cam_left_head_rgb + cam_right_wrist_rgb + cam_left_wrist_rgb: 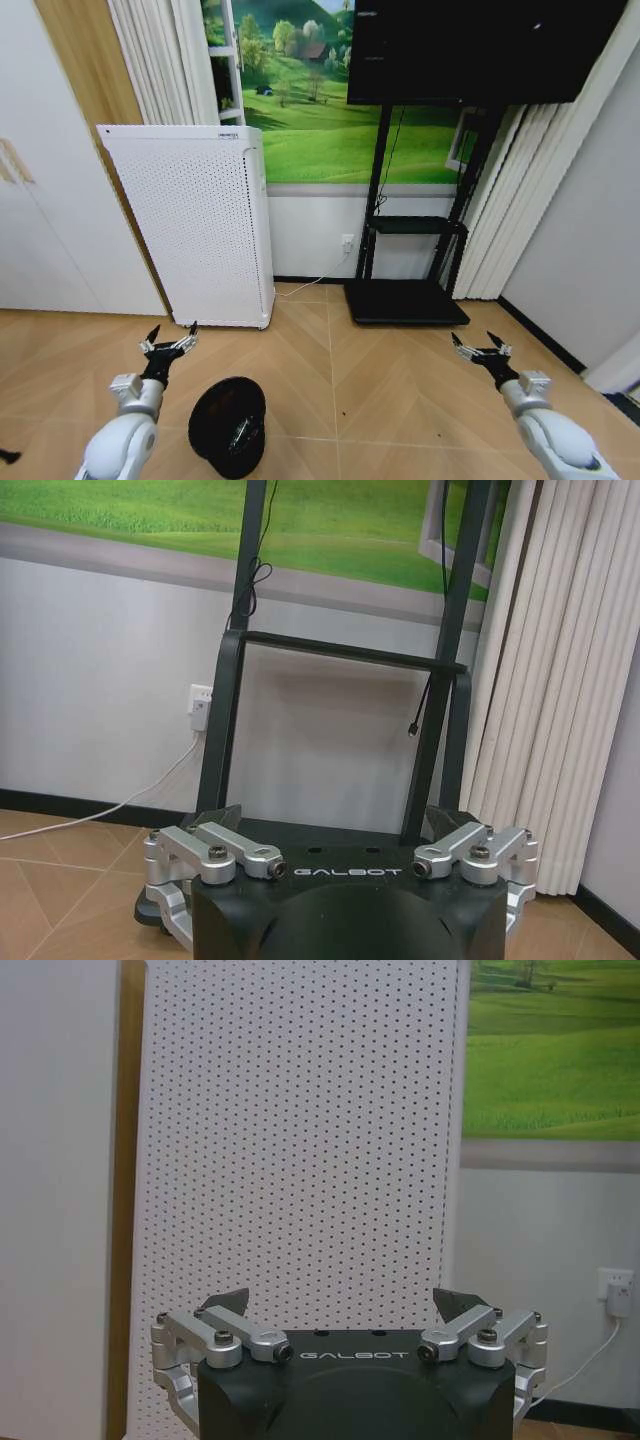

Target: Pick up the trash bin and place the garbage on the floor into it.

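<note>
The trash bin [228, 424] is a small black round bin on the wooden floor, low in the head view and just right of my left arm. Something small and pale lies inside it. My left gripper [170, 343] hangs open above the floor, up and to the left of the bin, pointed at the white appliance. In the left wrist view the left gripper [347, 1303] has its jaws spread wide with nothing between them. My right gripper [479, 347] is open too, at the right side, facing the TV stand; the right gripper [335, 816] holds nothing. The garbage is likely the small dark piece on the floor at the lower left edge of the head view.
A tall white perforated appliance [195, 225] stands against the wall behind the left arm. A black TV stand [408, 298] with a screen above it sits at the back centre-right. White curtains [510, 210] hang to the right. A wall socket [347, 243] feeds a white cable.
</note>
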### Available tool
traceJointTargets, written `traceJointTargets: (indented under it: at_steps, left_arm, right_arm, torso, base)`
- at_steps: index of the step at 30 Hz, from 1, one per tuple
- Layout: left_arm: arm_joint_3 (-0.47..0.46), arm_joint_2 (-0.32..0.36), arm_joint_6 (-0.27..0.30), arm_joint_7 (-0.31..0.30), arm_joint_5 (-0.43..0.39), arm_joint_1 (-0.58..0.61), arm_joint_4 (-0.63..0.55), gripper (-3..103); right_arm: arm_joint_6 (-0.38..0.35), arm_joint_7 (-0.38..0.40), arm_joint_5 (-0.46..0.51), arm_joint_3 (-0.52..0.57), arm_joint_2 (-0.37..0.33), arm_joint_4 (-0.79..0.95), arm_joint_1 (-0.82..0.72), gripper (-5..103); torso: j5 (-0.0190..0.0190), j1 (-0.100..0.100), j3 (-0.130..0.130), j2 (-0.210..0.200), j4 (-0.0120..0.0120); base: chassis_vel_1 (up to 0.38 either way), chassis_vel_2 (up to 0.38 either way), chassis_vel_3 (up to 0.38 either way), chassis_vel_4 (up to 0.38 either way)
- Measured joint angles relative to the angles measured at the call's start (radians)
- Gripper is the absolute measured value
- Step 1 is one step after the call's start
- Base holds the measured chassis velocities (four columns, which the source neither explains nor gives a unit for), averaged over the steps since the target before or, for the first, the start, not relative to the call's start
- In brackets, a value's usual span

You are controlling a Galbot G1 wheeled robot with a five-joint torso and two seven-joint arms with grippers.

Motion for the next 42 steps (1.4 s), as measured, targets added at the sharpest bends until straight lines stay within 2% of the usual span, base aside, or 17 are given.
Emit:
traceJointTargets:
  at_steps: [3, 9, 33, 42]
  left_arm:
    - [0.037, -0.009, 0.000, 0.000, 0.010, -0.062, 0.037, 100]
    - [0.062, -0.017, 0.003, -0.002, 0.011, -0.106, 0.059, 100]
    - [0.061, -0.018, 0.009, -0.004, 0.016, -0.106, 0.063, 100]
    - [0.060, -0.018, 0.010, -0.004, 0.016, -0.105, 0.062, 100]
  right_arm:
    - [0.000, 0.000, 0.000, 0.000, 0.000, 0.000, 0.000, 100]
    - [0.000, 0.000, 0.000, 0.000, 0.000, 0.000, 0.000, 100]
    - [0.000, 0.000, 0.000, 0.000, 0.000, 0.000, 0.000, 100]
    - [0.000, 0.000, 0.000, 0.000, 0.000, 0.000, 0.000, 100]
  torso:
    - [0.0000, 0.000, 0.000, 0.000, 0.0000]
    - [0.0000, 0.000, 0.000, 0.000, 0.0000]
    - [0.0000, 0.000, 0.000, 0.000, 0.0001]
    - [0.0000, 0.006, 0.025, 0.030, 0.0001]
  base:
    - [0.000, 0.000, 0.000, 0.000]
    - [0.000, 0.000, 0.000, 0.000]
    - [0.000, 0.000, 0.000, 0.000]
    - [0.000, 0.000, 0.000, 0.000]
